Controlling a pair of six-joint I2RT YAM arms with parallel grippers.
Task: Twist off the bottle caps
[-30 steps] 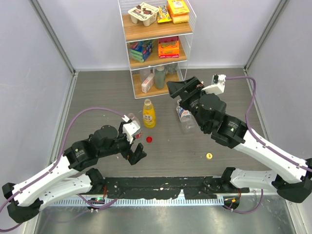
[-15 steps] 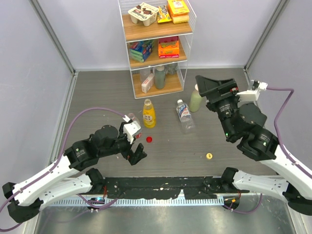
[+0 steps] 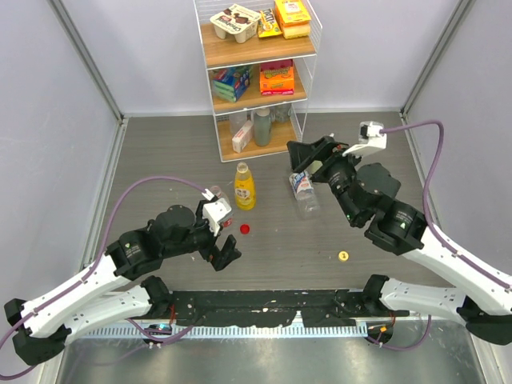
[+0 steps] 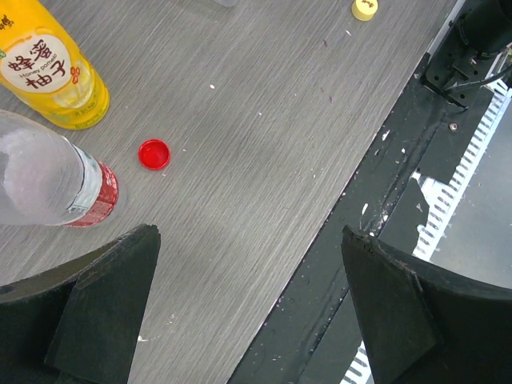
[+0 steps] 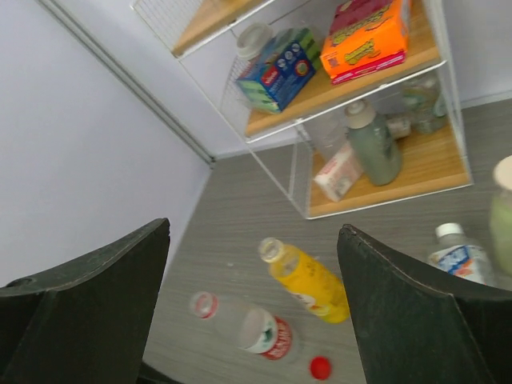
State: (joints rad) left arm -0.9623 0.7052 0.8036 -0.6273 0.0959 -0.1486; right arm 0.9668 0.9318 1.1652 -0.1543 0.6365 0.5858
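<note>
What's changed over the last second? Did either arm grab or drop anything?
The right gripper swung out to the right, then came back left near the blue-label bottle. It was open and empty throughout. Nothing was taken hold of or let go. The left gripper, yellow bottle, red cap and yellow cap stayed put.

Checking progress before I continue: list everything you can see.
rack: one, white wire, wooden shelves of packaged goods, table's far edge
table: one, grey
juice bottle: one, yellow, uncapped, before the rack
red-label bottle: one, clear, uncapped, left of the juice bottle
blue-label bottle: one, clear, white cap on, mid-table
red cap: one, loose near the juice bottle
yellow cap: one, loose, near right
green bottle: one, pale, cream top, beside the blue-label bottle
left gripper: open, low
right gripper: open, raised
</note>
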